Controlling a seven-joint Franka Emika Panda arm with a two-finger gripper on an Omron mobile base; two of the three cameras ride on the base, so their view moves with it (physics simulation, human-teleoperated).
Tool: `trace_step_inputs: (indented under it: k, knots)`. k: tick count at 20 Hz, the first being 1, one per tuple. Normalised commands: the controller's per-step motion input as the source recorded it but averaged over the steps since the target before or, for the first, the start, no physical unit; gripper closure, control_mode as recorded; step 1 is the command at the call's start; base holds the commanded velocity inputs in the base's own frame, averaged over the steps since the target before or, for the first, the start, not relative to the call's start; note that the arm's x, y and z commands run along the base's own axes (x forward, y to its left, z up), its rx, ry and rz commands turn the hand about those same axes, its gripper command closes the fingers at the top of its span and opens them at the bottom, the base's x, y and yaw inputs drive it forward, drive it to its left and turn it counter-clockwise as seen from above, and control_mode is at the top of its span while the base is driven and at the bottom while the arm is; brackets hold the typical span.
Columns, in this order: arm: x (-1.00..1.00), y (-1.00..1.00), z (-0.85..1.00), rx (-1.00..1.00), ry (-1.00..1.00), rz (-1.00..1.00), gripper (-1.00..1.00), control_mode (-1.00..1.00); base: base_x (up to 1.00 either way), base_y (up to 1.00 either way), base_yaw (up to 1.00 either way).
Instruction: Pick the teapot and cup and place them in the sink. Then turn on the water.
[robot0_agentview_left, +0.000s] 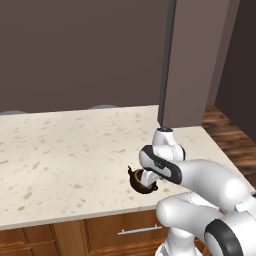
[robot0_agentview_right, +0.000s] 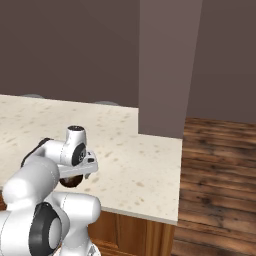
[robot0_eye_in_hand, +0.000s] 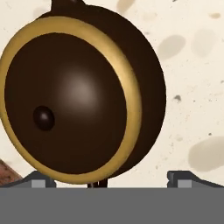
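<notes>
The teapot (robot0_eye_in_hand: 78, 96) is squat and dark brown with a gold-rimmed top, and it stands upright on the speckled cream counter (robot0_agentview_left: 60, 150) near the front edge. My gripper (robot0_eye_in_hand: 111, 178) hangs straight above it, open. The two fingertips (robot0_eye_in_hand: 41, 179) stand wide apart on either side of the pot's near side and hold nothing. In the left base view the teapot (robot0_agentview_left: 141, 184) peeks out under the gripper (robot0_agentview_left: 146, 176). In the right base view the gripper (robot0_agentview_right: 75, 172) covers most of the teapot (robot0_agentview_right: 71, 181). The cup, the sink and the water are out of view.
A tall dark panel (robot0_agentview_left: 185, 60) rises from the counter's back right corner. The counter ends to the right (robot0_agentview_right: 175, 200), with wooden floor (robot0_agentview_right: 220, 175) beyond. Below the front edge is a wooden drawer with a metal handle (robot0_agentview_left: 140, 231).
</notes>
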Motion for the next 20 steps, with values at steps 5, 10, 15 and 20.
trace_step_inputs:
  k: [5, 10, 15, 20]
  knots:
    - [-0.57, -0.09, -0.77, 0.00, -0.10, 0.00, -1.00, -1.00, 0.00, 0.00, 0.00]
    - [-0.31, 0.00, -0.65, 0.00, -0.11, 0.00, -1.00, -1.00, 0.00, 0.00, 0.00]
    - [-0.03, 0.00, -0.38, 0.00, -0.09, 0.00, -1.00, -1.00, 0.00, 0.00, 0.00]
    - [-0.30, -0.07, -0.39, 0.00, -0.14, 0.00, -1.00, -1.00, 0.00, 0.00, 0.00]
